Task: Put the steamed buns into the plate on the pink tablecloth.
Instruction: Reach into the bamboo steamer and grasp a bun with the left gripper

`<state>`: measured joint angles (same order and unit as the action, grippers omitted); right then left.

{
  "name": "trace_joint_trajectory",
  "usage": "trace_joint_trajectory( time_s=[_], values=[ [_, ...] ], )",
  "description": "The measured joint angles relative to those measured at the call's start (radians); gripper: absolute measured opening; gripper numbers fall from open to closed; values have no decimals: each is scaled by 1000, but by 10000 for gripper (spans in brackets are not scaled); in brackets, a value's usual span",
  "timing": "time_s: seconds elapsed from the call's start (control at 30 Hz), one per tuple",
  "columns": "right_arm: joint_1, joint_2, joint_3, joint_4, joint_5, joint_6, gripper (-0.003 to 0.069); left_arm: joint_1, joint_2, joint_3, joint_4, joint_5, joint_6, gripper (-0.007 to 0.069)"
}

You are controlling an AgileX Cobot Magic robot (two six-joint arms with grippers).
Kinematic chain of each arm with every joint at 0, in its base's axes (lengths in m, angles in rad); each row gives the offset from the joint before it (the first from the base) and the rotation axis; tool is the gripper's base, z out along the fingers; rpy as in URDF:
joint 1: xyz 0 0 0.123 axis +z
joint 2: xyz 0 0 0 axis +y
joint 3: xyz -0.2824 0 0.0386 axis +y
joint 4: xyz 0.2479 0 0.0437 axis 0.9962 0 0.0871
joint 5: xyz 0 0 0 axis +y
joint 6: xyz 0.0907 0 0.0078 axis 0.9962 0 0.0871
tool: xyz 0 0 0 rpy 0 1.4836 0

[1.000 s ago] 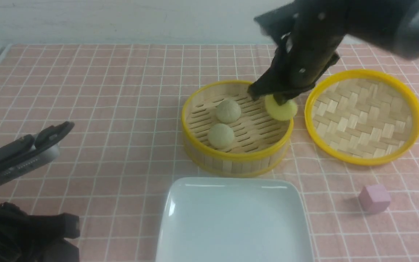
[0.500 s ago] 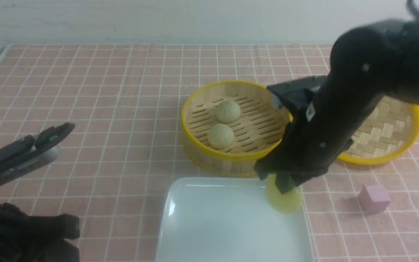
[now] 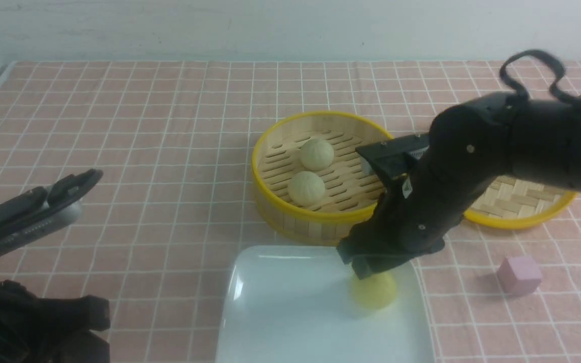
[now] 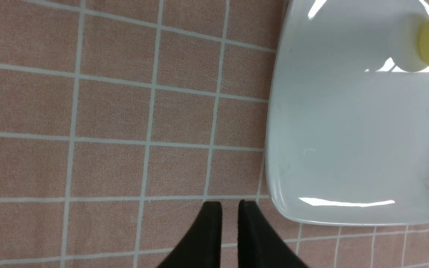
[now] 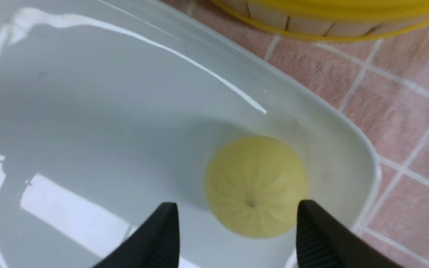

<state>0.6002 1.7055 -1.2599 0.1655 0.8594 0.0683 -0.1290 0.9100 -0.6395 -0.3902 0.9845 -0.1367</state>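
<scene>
a salmon-pink tablecloth point(image 3: 169, 151) with a grid of thin white lines covers the whole tabletop. on its near edge lies a large glossy white plate point(image 3: 290, 312), square with rounded corners and a shallow raised rim. just behind it stands a round yellow-rimmed bamboo steamer basket point(image 3: 290, 212), and to the right of that a woven bamboo lid point(image 3: 517, 212), partly hidden by the right arm. the right gripper point(image 5: 237, 206) hangs over the plate's far right corner, fingers spread wide on either side of a yellow-green bun point(image 5: 255, 186), clear of it. that bun sits on the plate, round, with fine pleats running to a central dimple. two pale beige buns point(image 3: 316, 154) point(image 3: 306, 188) lie in the basket. the left gripper point(image 4: 229, 204) hovers over the cloth beside the plate, tips almost together, holding nothing. a small pink-purple cube point(image 3: 519, 275) rests right of the plate.
</scene>
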Motion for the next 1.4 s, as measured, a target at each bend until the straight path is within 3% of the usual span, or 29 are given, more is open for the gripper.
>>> trace_joint_trajectory(
  time_s=[0.13,0.23,0.33,0.47,0.6,0.73,0.87,1.0,1.17,1.4],
  values=[
    [0,-156,-49,-74,144,-13,325,0,0,0,16,-32,0,104],
    [0,-316,-56,-133,295,-17,216,0,4,0,-2,-123,0,107],
    [0,-437,-56,-166,355,-19,130,0,24,-6,-61,-202,10,111],
    [0,-667,-24,-183,380,-21,8,-22,138,-54,-230,-236,137,115],
    [0,-870,103,-214,365,-24,-10,-97,278,-128,-327,-257,227,122],
    [0,-1128,330,-280,237,-24,-11,-226,504,-308,-345,-259,250,135],
    [0,-1333,521,-301,122,-18,-8,-333,739,-559,-258,-170,208,177],
    [0,-1422,627,-308,66,21,-3,-401,927,-836,-93,-89,80,250],
    [0,-1425,679,-343,46,28,6,-460,1121,-1172,194,13,-30,338],
    [0,-1425,710,-387,41,28,12,-493,1244,-1352,390,66,-77,355]
  ],
)
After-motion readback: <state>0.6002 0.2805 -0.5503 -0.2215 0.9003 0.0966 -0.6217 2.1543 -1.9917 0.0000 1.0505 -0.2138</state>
